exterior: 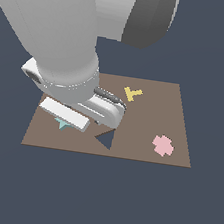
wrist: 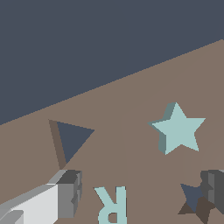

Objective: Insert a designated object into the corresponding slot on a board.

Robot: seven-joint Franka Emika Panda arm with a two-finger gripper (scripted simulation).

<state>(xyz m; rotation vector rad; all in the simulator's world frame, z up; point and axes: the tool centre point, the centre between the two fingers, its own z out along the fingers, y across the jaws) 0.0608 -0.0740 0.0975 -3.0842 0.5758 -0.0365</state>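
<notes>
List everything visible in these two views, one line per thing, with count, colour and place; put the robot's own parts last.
board: 1, brown, lying flat on the dark floor.
star: 1, light teal, lying on the board, free of the jaws; in the exterior view mostly hidden under the hand.
star slot: 1, dark navy cutout, partly hidden behind one finger in the wrist view.
triangular cutout: 1, dark navy, near the board's front edge in the exterior view.
letter R: 1, teal, on the board between the fingers.
T-like piece: 1, yellow, near the board's far edge.
cross-like piece: 1, pink, toward the exterior view's right.
gripper: 1, white with grey fingers, jaws open, above the board.
arm: 1, white-grey, over the board's left part in the exterior view.
</notes>
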